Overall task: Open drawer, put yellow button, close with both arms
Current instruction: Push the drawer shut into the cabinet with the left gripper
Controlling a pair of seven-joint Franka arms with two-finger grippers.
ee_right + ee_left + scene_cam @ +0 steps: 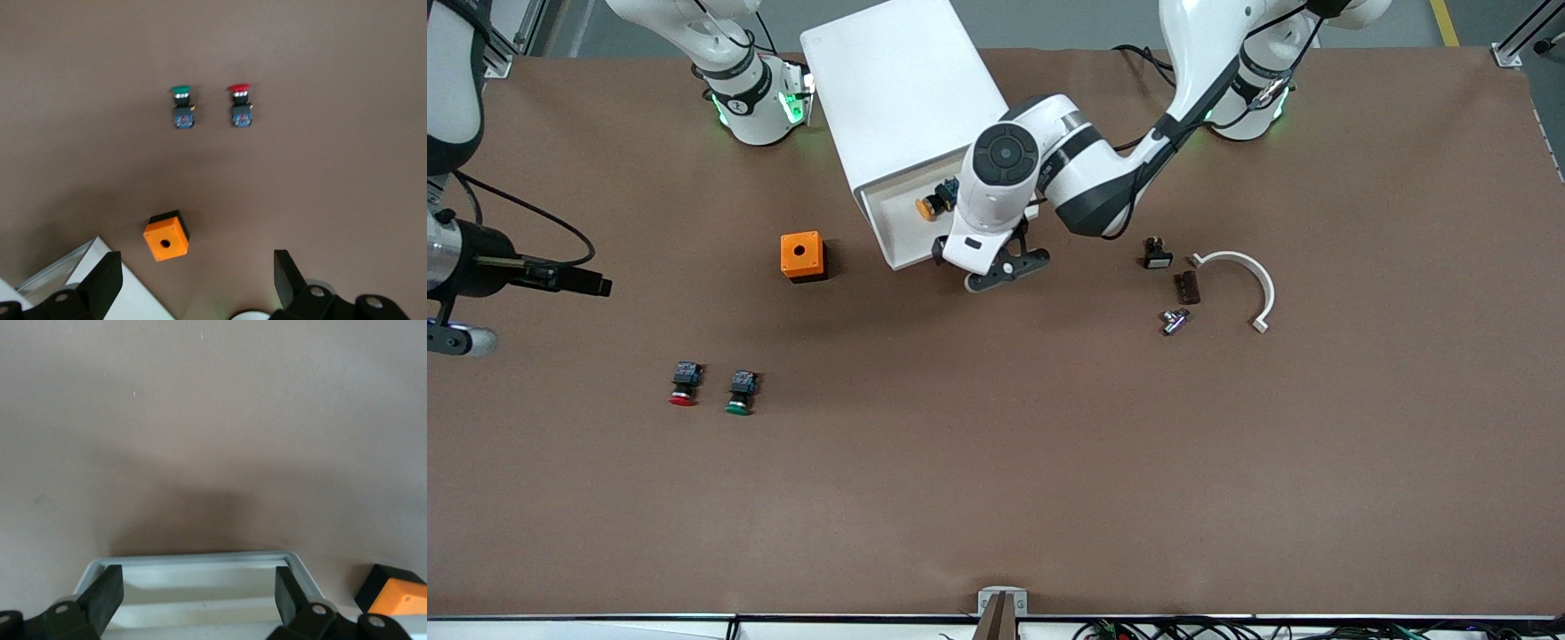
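The yellow button (927, 208) lies in the open drawer (895, 233). The left end effector (1007, 269) hangs spread over the drawer's front. The right end effector (193, 283), spread, moves high up. Next, both push it shut.

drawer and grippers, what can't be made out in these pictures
- Yellow button in the open drawer: front view, its body partly covered by the left arm.
- Left gripper: front view, mostly under its own wrist; the left wrist view cuts off all but the open fingers.
- Right gripper: cut off by the front view's edge; only its open fingers show in the right wrist view.
- Small parts beside the white bracket: too small to identify.
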